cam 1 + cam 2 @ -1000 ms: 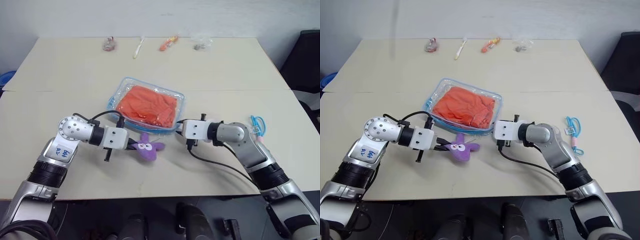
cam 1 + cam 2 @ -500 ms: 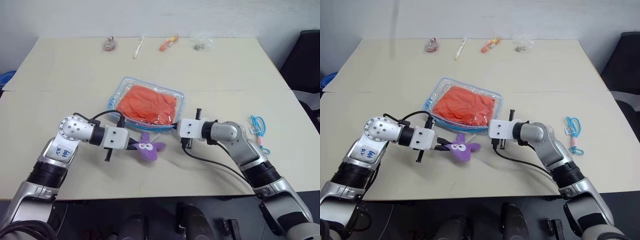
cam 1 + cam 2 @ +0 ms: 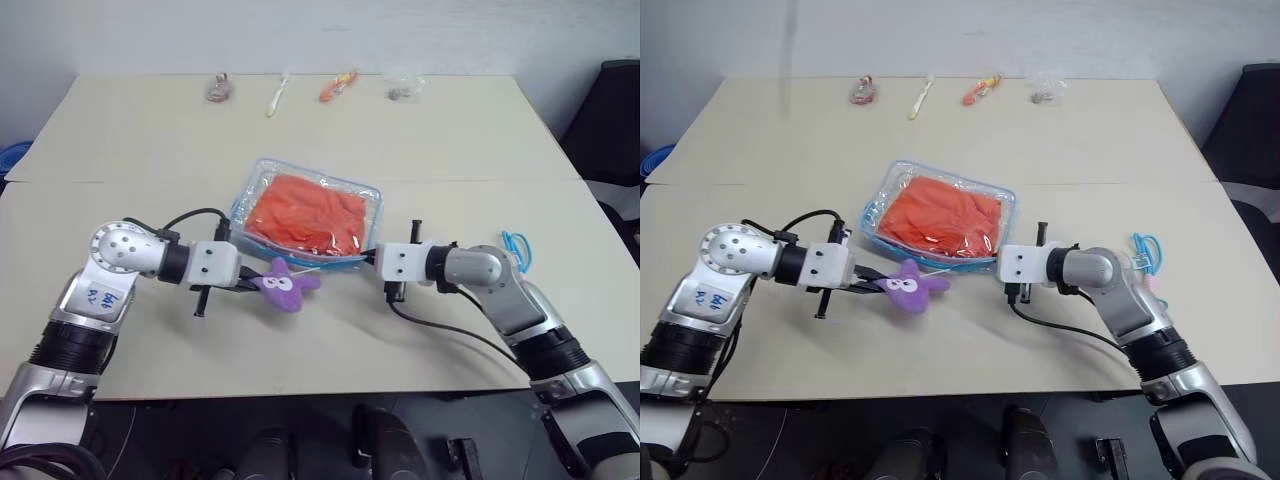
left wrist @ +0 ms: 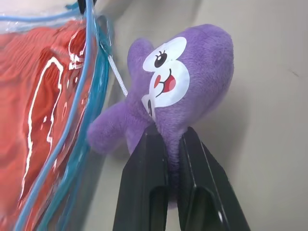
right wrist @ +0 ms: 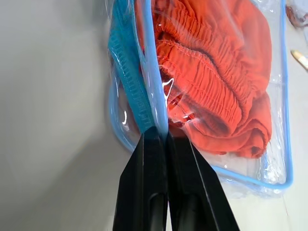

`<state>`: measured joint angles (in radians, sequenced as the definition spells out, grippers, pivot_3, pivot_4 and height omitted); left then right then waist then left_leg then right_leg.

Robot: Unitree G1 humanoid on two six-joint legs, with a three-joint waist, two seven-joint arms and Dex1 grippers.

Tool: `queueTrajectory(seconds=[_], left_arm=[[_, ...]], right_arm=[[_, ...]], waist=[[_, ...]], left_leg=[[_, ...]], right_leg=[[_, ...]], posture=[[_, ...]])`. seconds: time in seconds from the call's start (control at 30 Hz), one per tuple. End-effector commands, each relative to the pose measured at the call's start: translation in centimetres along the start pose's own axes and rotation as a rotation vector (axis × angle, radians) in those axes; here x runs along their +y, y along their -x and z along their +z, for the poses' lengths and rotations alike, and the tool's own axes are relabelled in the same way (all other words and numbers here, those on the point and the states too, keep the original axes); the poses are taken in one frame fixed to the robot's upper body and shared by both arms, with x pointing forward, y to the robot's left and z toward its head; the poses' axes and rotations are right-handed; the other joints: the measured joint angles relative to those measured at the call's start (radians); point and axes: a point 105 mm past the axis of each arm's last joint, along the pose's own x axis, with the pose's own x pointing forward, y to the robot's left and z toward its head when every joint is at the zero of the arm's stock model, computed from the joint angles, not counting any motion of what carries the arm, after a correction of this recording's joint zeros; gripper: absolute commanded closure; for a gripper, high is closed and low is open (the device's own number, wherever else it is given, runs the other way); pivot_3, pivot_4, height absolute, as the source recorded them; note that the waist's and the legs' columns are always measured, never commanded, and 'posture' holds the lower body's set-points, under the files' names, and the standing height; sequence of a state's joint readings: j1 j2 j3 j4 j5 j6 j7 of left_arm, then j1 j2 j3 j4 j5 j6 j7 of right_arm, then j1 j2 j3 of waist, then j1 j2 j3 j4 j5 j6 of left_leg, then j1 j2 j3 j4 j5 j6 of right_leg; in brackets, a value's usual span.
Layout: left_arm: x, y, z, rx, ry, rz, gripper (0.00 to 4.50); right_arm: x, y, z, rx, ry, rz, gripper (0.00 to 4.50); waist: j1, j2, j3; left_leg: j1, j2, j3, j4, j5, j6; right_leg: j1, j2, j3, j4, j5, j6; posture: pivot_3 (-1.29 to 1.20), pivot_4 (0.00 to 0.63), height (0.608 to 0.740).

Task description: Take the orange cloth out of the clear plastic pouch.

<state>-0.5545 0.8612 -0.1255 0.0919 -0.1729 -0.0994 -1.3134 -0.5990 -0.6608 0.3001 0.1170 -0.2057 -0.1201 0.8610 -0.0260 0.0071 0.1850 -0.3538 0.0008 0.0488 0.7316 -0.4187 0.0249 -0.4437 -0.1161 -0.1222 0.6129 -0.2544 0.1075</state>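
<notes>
The clear plastic pouch (image 3: pixel 250 192) with light-blue trim lies mid-table, and the folded orange cloth (image 3: pixel 305 212) is inside it. My right gripper (image 3: pixel 368 258) is shut on the pouch's blue edge at its near right corner; the right wrist view has the fingers (image 5: pixel 144 159) pinching the trim (image 5: pixel 127 72) beside the cloth (image 5: pixel 211 62). My left gripper (image 3: pixel 255 288) is shut on a purple plush toy (image 3: pixel 285 283) just in front of the pouch. A white string (image 4: pixel 117 76) runs from the toy (image 4: pixel 187 82) to the pouch's edge.
Along the table's far edge lie a small reddish item (image 3: pixel 218 88), a white stick (image 3: pixel 277 95), a small orange object (image 3: pixel 338 85) and a crumpled clear wrapper (image 3: pixel 403 88). A blue cord (image 3: pixel 515 248) lies beside my right arm. A dark chair (image 3: pixel 615 110) stands at the right.
My right gripper closed on the pouch's edge and pulled right, dragging the pouch that way. My left gripper drew the purple toy to the left.
</notes>
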Motion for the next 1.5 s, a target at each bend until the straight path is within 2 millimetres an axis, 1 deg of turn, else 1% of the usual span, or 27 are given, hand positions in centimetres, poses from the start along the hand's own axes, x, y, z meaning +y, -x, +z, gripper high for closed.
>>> queueTrajectory(seconds=[0.03, 0.17, 0.27, 0.37, 0.47, 0.7, 0.83, 0.97, 1.1, 1.23, 1.43, 1.47, 1.5], left_arm=[[-0.1, 1.7, 0.2, 0.015, 0.003, 0.028, 4.50], [-0.6, 2.7, -0.2, 0.042, 0.037, 0.045, 4.50], [-0.8, 4.0, -1.1, 0.085, 0.075, 0.078, 4.50], [-0.9, 5.0, -1.7, 0.113, 0.105, 0.106, 4.50], [-0.8, 6.1, -2.0, 0.133, 0.139, 0.136, 4.50], [-1.1, 7.5, -2.1, 0.148, 0.206, 0.161, 4.50], [-2.0, 8.6, -2.6, 0.184, 0.251, 0.161, 4.50], [-2.5, 9.8, -3.3, 0.225, 0.274, 0.173, 4.50], [-2.0, 11.1, -4.4, 0.271, 0.282, 0.224, 4.50], [-1.5, 11.4, -5.1, 0.283, 0.280, 0.249, 4.50], [-1.6, 10.4, -5.2, 0.253, 0.300, 0.232, 4.50], [-1.6, 10.3, -5.2, 0.250, 0.306, 0.231, 4.19], [-1.7, 10.2, -5.2, 0.250, 0.311, 0.227, 3.85]], right_arm=[[-1.1, 1.5, -0.3, -0.001, 0.015, -0.045, 4.47], [-1.0, 2.2, -0.4, -0.009, 0.029, -0.040, 4.47], [-0.8, 3.3, -0.3, -0.042, 0.039, -0.021, 4.47], [-0.7, 4.1, -0.2, -0.077, 0.041, -0.002, 4.47], [-0.5, 4.9, -0.3, -0.097, 0.084, 0.016, 4.47], [0.1, 5.6, -1.1, -0.100, 0.137, 0.050, 4.47], [0.0, 5.7, -1.6, -0.089, 0.145, 0.044, 4.47], [0.1, 5.9, -1.9, -0.086, 0.154, 0.048, 4.47], [0.2, 6.1, -2.3, -0.080, 0.157, 0.049, 4.47], [0.2, 6.2, -2.3, -0.090, 0.159, 0.047, 4.47], [0.4, 6.1, -1.9, -0.112, 0.152, 0.057, 4.47], [0.3, 6.1, -1.9, -0.112, 0.151, 0.055, 4.49], [0.3, 6.1, -1.9, -0.112, 0.142, 0.053, 4.27]], waist=[[-0.001, 0.000, 0.000], [0.001, 0.000, 0.000], [0.002, 0.000, 0.000], [0.001, 0.000, 0.000], [0.001, 0.000, 0.000], [0.001, 0.000, 0.000], [-0.001, 0.001, 0.001], [0.000, 0.001, 0.001], [0.001, 0.001, 0.001], [0.001, 0.001, 0.001], [0.000, 0.001, 0.001], [0.000, 0.001, 0.001], [0.000, 0.001, 0.001]], left_leg=[[0.000, 0.000, 0.000, 0.000, 0.000, 0.000], [0.000, 0.000, 0.000, 0.000, 0.000, 0.000], [0.000, 0.000, 0.000, 0.000, 0.000, 0.000], [0.000, 0.000, 0.000, 0.000, 0.000, 0.000], [0.000, 0.000, 0.001, 0.000, 0.000, 0.000], [0.000, 0.001, 0.001, 0.000, 0.000, 0.000], [0.000, 0.003, 0.001, 0.000, 0.000, 0.000], [0.000, 0.005, 0.003, -0.001, 0.000, 0.000], [0.000, 0.006, 0.005, 0.000, 0.000, 0.000], [0.000, 0.005, 0.006, -0.001, 0.000, 0.000], [0.000, 0.002, 0.006, -0.001, 0.000, 0.000], [0.000, 0.002, 0.006, -0.001, 0.000, 0.000], [0.000, 0.002, 0.006, -0.001, 0.000, 0.000]], right_leg=[[0.000, 0.000, 0.000, 0.000, 0.000, 0.000], [0.000, 0.000, 0.000, 0.000, 0.000, 0.000], [0.000, 0.000, 0.000, 0.000, 0.000, 0.000], [0.000, 0.000, 0.000, 0.000, 0.000, 0.000], [0.000, 0.000, 0.000, 0.000, 0.000, 0.000], [0.000, 0.000, 0.000, 0.000, 0.000, 0.000], [0.000, 0.000, 0.000, 0.000, 0.000, 0.000], [0.000, 0.000, 0.000, 0.000, 0.000, 0.000], [0.000, 0.000, 0.000, 0.000, 0.000, 0.000], [0.000, 0.000, 0.000, 0.000, 0.000, 0.000], [0.000, 0.001, 0.000, 0.000, 0.000, 0.000], [0.000, 0.001, 0.000, 0.000, 0.000, 0.000], [0.000, 0.000, 0.000, 0.000, 0.000, 0.000]], posture=[[0.00, 0.150, 0.740], [0.00, 0.150, 0.740], [0.00, 0.150, 0.740], [0.00, 0.150, 0.740], [0.00, 0.150, 0.740], [0.00, 0.150, 0.740], [0.00, 0.150, 0.740], [0.00, 0.150, 0.740], [0.00, 0.150, 0.740], [0.00, 0.150, 0.740], [0.00, 0.150, 0.740], [0.00, 0.150, 0.740], [0.00, 0.150, 0.740]])
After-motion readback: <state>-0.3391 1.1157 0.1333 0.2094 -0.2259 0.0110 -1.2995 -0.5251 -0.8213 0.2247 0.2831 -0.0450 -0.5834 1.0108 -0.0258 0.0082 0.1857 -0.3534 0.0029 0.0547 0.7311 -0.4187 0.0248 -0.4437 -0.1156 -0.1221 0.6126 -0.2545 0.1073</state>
